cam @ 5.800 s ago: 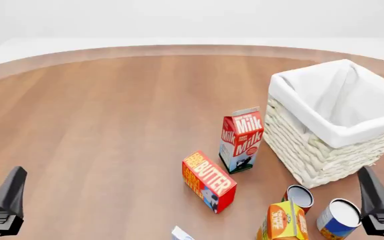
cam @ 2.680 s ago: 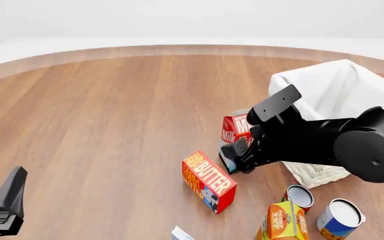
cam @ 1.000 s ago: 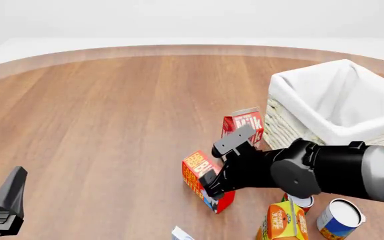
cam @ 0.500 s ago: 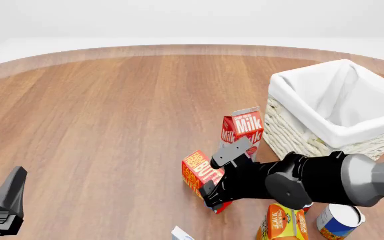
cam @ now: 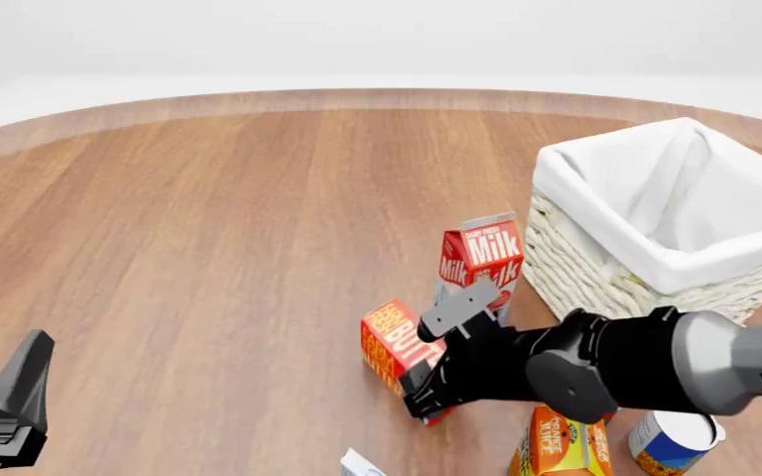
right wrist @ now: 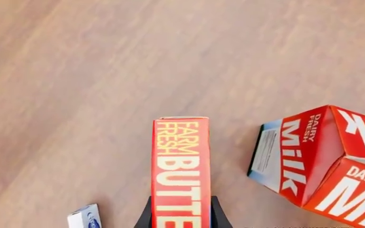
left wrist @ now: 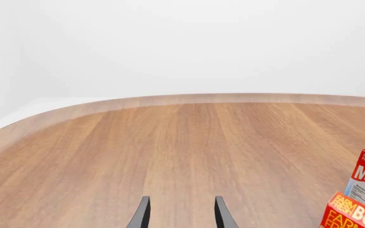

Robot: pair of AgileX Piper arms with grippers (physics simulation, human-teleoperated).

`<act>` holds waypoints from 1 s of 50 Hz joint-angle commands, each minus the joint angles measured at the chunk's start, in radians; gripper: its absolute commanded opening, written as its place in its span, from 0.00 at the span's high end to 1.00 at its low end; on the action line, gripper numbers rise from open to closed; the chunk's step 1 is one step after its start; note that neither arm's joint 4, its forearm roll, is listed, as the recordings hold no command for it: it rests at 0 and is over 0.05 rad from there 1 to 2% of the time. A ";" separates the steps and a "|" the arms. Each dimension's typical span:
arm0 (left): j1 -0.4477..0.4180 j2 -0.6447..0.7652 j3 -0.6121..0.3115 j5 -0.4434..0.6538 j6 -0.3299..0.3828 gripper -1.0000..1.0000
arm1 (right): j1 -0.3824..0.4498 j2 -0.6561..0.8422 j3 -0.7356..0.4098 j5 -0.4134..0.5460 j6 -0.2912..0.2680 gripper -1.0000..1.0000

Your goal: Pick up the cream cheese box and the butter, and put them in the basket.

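Right jaws (right wrist: pixel 180 211) straddle the butter (right wrist: pixel 180 166), one finger on each long side, right against the cardboard — whether they're actually squeezing yet, I can't tell. Left jaws (left wrist: pixel 180 213) hang parted with nothing between them, well away from the butter over bare table (cam: pixel 195 248).

The butter lies flat on the table, just beside the milk carton (cam: pixel 482 260) on the arms' side, with the basket (cam: pixel 593 263) beyond that carton. The cream cheese box (right wrist: pixel 85 217) sits near the butter too, closer to the arms, only a corner showing in the front view.

That butter looks like a stiff, light carton with smooth printed faces — probably a bit slick. Across the narrow width, on the long sides, seems the place to pinch it; near the middle would be safest against swinging, and a firm squeeze shouldn't crush it.
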 commanded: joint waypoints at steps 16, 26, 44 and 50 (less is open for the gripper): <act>0.000 0.000 0.000 0.000 0.000 0.00 | 0.014 -0.216 -0.041 0.171 -0.059 1.00; 0.000 0.000 0.000 0.000 0.000 0.00 | 0.037 -0.362 -0.082 0.281 -0.098 1.00; 0.000 0.000 0.000 0.000 0.000 0.00 | 0.028 -0.530 -0.142 0.388 -0.122 1.00; 0.000 0.000 0.000 0.000 0.000 0.00 | 0.016 -0.570 -0.189 0.430 -0.131 1.00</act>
